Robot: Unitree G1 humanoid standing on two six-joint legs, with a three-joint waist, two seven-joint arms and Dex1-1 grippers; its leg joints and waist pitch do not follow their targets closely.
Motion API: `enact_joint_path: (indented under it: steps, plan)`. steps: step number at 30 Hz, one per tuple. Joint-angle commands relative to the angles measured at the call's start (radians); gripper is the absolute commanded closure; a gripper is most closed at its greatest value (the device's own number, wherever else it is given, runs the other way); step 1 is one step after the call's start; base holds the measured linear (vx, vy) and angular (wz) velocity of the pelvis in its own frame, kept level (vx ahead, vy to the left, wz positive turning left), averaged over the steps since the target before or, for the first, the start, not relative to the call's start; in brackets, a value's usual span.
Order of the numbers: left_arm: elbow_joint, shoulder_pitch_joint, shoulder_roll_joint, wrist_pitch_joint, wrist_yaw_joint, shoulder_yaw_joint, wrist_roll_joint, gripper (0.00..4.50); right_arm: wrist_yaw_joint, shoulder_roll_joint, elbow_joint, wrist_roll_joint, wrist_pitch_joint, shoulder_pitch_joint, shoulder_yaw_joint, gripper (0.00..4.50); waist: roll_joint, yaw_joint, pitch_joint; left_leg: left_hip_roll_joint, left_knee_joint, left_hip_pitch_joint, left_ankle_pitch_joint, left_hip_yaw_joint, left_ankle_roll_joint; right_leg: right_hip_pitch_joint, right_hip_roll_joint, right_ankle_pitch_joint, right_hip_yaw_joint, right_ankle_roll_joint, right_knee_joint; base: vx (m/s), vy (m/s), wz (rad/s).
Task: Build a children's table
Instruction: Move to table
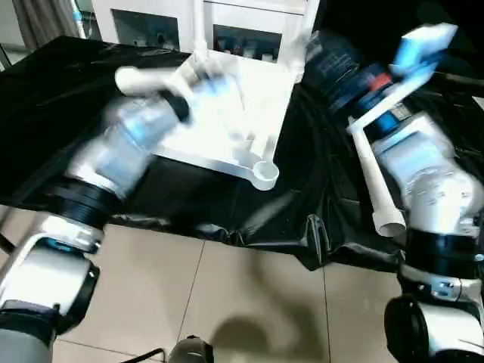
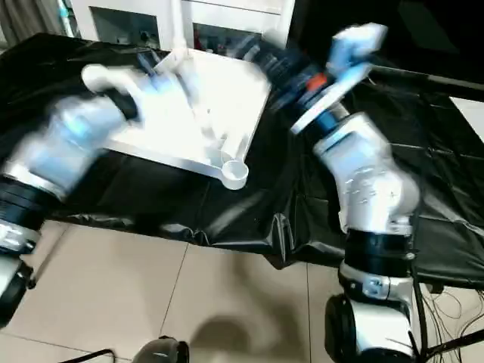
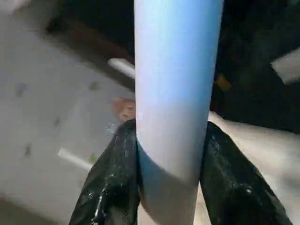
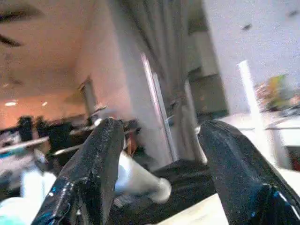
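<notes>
on the left we see our left gripper (image 3: pixel 171 187) clenched around a white table leg (image 3: pixel 176 93), one black finger (image 3: pixel 110 183) pressed on each side of the tube. from the head, that leg (image 1: pixel 144 79) sticks out leftward over the far left part of the white table top (image 1: pixel 227 113). the top lies ribbed side up on the black cloth (image 1: pixel 68 91), with a round corner socket (image 1: pixel 265 174) at its near right corner. further right, a second leg (image 1: pixel 376 181) lies on the cloth beside our right forearm, its open end toward the near edge. on the right, our right gripper (image 4: pixel 159 159) stands open with nothing between its fingers (image 4: pixel 93 168).
</notes>
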Motion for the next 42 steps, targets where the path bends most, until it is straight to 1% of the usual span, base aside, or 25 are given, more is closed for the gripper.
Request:
enact_joint_path:
  steps: [1, 2, 3, 4, 5, 6, 8, 9, 10, 11, 12, 14, 15, 16, 17, 18, 19, 20, 22, 24, 27, 30, 33, 39, 42]
  plan:
    - [-0.076, -0.045, -0.011, 0.075, 0.005, 0.088, -0.111, 2.99, -0.014, -0.013, 0.016, -0.024, -0.025, -0.008, -0.02, 1.7, 0.002, -0.003, -0.094, 0.099, -0.072, 0.051, -0.163, -0.042, -0.051, 0.027, -0.128, 0.063, 0.051, -0.233, -0.068, 0.0, 0.0, 0.0]
    - [-0.076, -0.045, -0.011, 0.075, 0.005, 0.088, -0.111, 2.99, -0.014, -0.013, 0.016, -0.024, -0.025, -0.008, -0.02, 1.7, 0.002, -0.003, -0.094, 0.099, -0.072, 0.051, -0.163, -0.042, -0.051, 0.027, -0.128, 0.063, 0.051, -0.233, -0.068, 0.0, 0.0, 0.0]
    - [-0.131, -0.089, -0.038, 0.194, 0.009, 0.202, -0.279, 2.99, -0.01, -0.044, 0.032, -0.095, -0.03, 0.009, 0.019, 1.7, -0.001, -0.002, -0.093, 0.099, -0.068, 0.052, -0.156, -0.041, -0.056, 0.028, -0.13, 0.047, 0.051, -0.235, -0.066, 0.0, 0.0, 0.0]
    - [-0.14, -0.095, -0.04, 0.215, 0.009, 0.218, -0.304, 2.99, -0.01, -0.053, 0.037, -0.114, -0.033, 0.014, 0.032, 1.7, 0.0, 0.001, -0.094, 0.096, -0.068, 0.054, -0.148, -0.039, -0.058, 0.026, -0.128, 0.047, 0.049, -0.242, -0.07, 0.0, 0.0, 0.0]
    - [-0.172, -0.115, -0.049, 0.304, 0.007, 0.278, -0.404, 2.99, -0.006, -0.085, 0.053, -0.176, -0.046, 0.031, 0.075, 1.7, -0.002, -0.001, -0.092, 0.096, -0.068, 0.051, -0.143, -0.04, -0.063, 0.027, -0.126, 0.041, 0.049, -0.243, -0.07, 0.0, 0.0, 0.0]
    - [-0.174, -0.117, -0.05, 0.311, 0.007, 0.283, -0.412, 2.99, -0.006, -0.087, 0.054, -0.18, -0.047, 0.032, 0.078, 1.7, -0.002, 0.0, -0.092, 0.097, -0.067, 0.05, -0.144, -0.04, -0.067, 0.029, -0.126, 0.039, 0.049, -0.241, -0.068, 0.0, 0.0, 0.0]
    - [-0.195, -0.13, -0.059, 0.39, 0.009, 0.332, -0.508, 2.99, 0.005, -0.111, 0.065, -0.213, -0.053, 0.045, 0.108, 1.7, -0.003, -0.001, -0.089, 0.095, -0.067, 0.049, -0.156, -0.039, -0.058, 0.029, -0.127, 0.022, 0.053, -0.235, -0.075, 0.0, 0.0, 0.0]
    - [-0.202, -0.133, -0.063, 0.414, 0.013, 0.347, -0.536, 2.99, 0.006, -0.116, 0.067, -0.215, -0.055, 0.048, 0.114, 1.7, -0.005, 0.0, -0.088, 0.094, -0.065, 0.048, -0.16, -0.038, -0.051, 0.031, -0.13, 0.009, 0.056, -0.232, -0.08, 0.0, 0.0, 0.0]
    - [-0.213, -0.144, -0.081, 0.518, 0.032, 0.393, -0.629, 2.99, 0.013, -0.132, 0.068, -0.215, -0.041, 0.049, 0.125, 1.7, -0.003, 0.002, -0.089, 0.096, -0.064, 0.048, -0.156, -0.038, -0.045, 0.031, -0.128, 0.002, 0.057, -0.226, -0.081, 0.0, 0.0, 0.0]
    - [-0.217, -0.147, -0.087, 0.563, 0.036, 0.409, -0.67, 2.99, 0.02, -0.145, 0.066, -0.222, -0.038, 0.049, 0.134, 1.7, -0.002, 0.003, -0.089, 0.096, -0.063, 0.051, -0.15, -0.038, -0.043, 0.03, -0.124, 0.009, 0.056, -0.231, -0.078, 0.0, 0.0, 0.0]
    - [-0.217, -0.147, -0.089, 0.571, 0.037, 0.412, -0.678, 2.99, 0.022, -0.147, 0.066, -0.223, -0.037, 0.049, 0.135, 1.7, 0.002, 0.003, -0.089, 0.098, -0.063, 0.052, -0.157, -0.039, -0.047, 0.029, -0.123, 0.005, 0.055, -0.233, -0.076, 0.0, 0.0, 0.0]
    - [-0.236, -0.144, -0.093, 0.726, 0.026, 0.448, -0.774, 3.0, 0.045, -0.178, 0.055, -0.223, -0.02, 0.051, 0.146, 1.7, 0.002, 0.002, -0.09, 0.1, -0.066, 0.054, -0.175, -0.041, -0.062, 0.03, -0.119, -0.005, 0.055, -0.227, -0.073, 0.0, 0.0, 0.0]
    - [-0.236, -0.144, -0.093, 0.726, 0.026, 0.448, -0.774, 3.0, 0.045, -0.178, 0.055, -0.223, -0.02, 0.051, 0.146, 1.7, 0.003, 0.003, -0.089, 0.1, -0.068, 0.054, -0.175, -0.042, -0.062, 0.029, -0.118, -0.005, 0.054, -0.227, -0.075, 0.0, 0.0, 0.0]
    - [-0.244, -0.136, -0.093, 0.849, 0.014, 0.468, -0.846, 3.0, 0.063, -0.197, 0.043, -0.216, -0.007, 0.055, 0.147, 1.7, 0.003, 0.002, -0.089, 0.1, -0.07, 0.053, -0.185, -0.041, -0.064, 0.029, -0.118, -0.007, 0.057, -0.22, -0.078, 0.0, 0.0, 0.0]
    - [-0.244, -0.136, -0.093, 0.849, 0.014, 0.468, -0.846, 3.0, 0.063, -0.197, 0.043, -0.216, -0.007, 0.055, 0.147, 1.7, 0.002, 0.0, -0.09, 0.099, -0.068, 0.053, -0.184, -0.041, -0.07, 0.032, -0.119, 0.005, 0.056, -0.224, -0.072, 0.0, 0.0, 0.0]
    - [-0.266, -0.1, -0.094, 1.008, -0.021, 0.468, -0.927, 3.0, 0.103, -0.231, 0.008, -0.191, 0.025, 0.065, 0.143, 1.7, 0.01, 0.002, -0.09, 0.098, -0.067, 0.054, -0.18, -0.041, -0.069, 0.03, -0.119, 0.011, 0.057, -0.228, -0.074, 0.0, 0.0, 0.0]
    - [-0.276, -0.088, -0.099, 1.074, -0.013, 0.477, -0.973, 3.0, 0.12, -0.24, -0.004, -0.177, 0.038, 0.065, 0.138, 1.7, 0.006, 0.0, -0.09, 0.097, -0.066, 0.053, -0.172, -0.041, -0.065, 0.034, -0.118, 0.023, 0.056, -0.23, -0.073, 0.0, 0.0, 0.0]
    - [-0.285, -0.081, -0.1, 1.137, 0.002, 0.485, -1.006, 3.0, 0.136, -0.246, -0.012, -0.149, 0.063, 0.061, 0.125, 1.7, 0.008, 0.002, -0.09, 0.097, -0.063, 0.051, -0.166, -0.039, -0.056, 0.034, -0.119, 0.048, 0.058, -0.24, -0.073, 0.0, 0.0, 0.0]
    - [-0.275, -0.079, -0.111, 1.173, 0.014, 0.495, -1.031, 3.0, 0.165, -0.264, -0.017, -0.124, 0.103, 0.06, 0.128, 1.7, 0.006, 0.001, -0.09, 0.096, -0.064, 0.049, -0.171, -0.039, -0.044, 0.037, -0.118, 0.036, 0.059, -0.238, -0.08, 0.0, 0.0, 0.0]
    - [-0.266, -0.077, -0.123, 1.23, 0.04, 0.51, -1.085, 3.0, 0.213, -0.293, -0.024, -0.108, 0.144, 0.066, 0.152, 1.41, 0.007, 0.002, -0.088, 0.097, -0.063, 0.049, -0.172, -0.04, -0.044, 0.04, -0.118, 0.023, 0.059, -0.238, -0.082, 0.0, 0.0, 0.0]
    - [-0.248, -0.075, -0.143, 1.281, 0.058, 0.525, -1.137, 3.0, 0.282, -0.335, -0.046, -0.105, 0.196, 0.084, 0.215, 1.3, 0.008, 0.0, -0.083, 0.098, -0.067, 0.049, -0.189, -0.043, -0.048, 0.041, -0.115, -0.005, 0.061, -0.221, -0.088, 0.0, 0.0, 0.0]
    - [-0.242, -0.075, -0.162, 1.318, 0.077, 0.538, -1.16, 3.0, 0.342, -0.367, -0.078, -0.085, 0.242, 0.101, 0.264, 1.0, 0.003, -0.003, -0.079, 0.099, -0.067, 0.05, -0.188, -0.044, -0.043, 0.042, -0.114, -0.001, 0.062, -0.215, -0.091, 0.0, 0.0, 0.0]
    - [-0.246, -0.074, -0.187, 1.348, 0.102, 0.56, -1.184, 3.0, 0.367, -0.391, -0.099, -0.092, 0.266, 0.121, 0.3, 0.77, -0.001, -0.003, -0.079, 0.101, -0.067, 0.051, -0.179, -0.043, -0.036, 0.041, -0.117, -0.009, 0.063, -0.21, -0.094, 0.0, 0.0, 0.0]
    - [-0.263, -0.068, -0.199, 1.398, 0.143, 0.576, -1.223, 3.0, 0.385, -0.405, -0.117, -0.095, 0.304, 0.14, 0.34, 0.33, -0.001, -0.004, -0.078, 0.101, -0.067, 0.052, -0.18, -0.044, -0.041, 0.04, -0.118, -0.042, 0.064, -0.204, -0.096, 0.0, 0.0, 0.0]
    - [-0.272, -0.066, -0.208, 1.418, 0.17, 0.585, -1.247, 3.0, 0.401, -0.412, -0.131, -0.096, 0.32, 0.145, 0.359, 0.04, -0.003, -0.004, -0.08, 0.102, -0.067, 0.052, -0.174, -0.045, -0.042, 0.041, -0.116, -0.03, 0.063, -0.203, -0.093, 0.0, 0.0, 0.0]
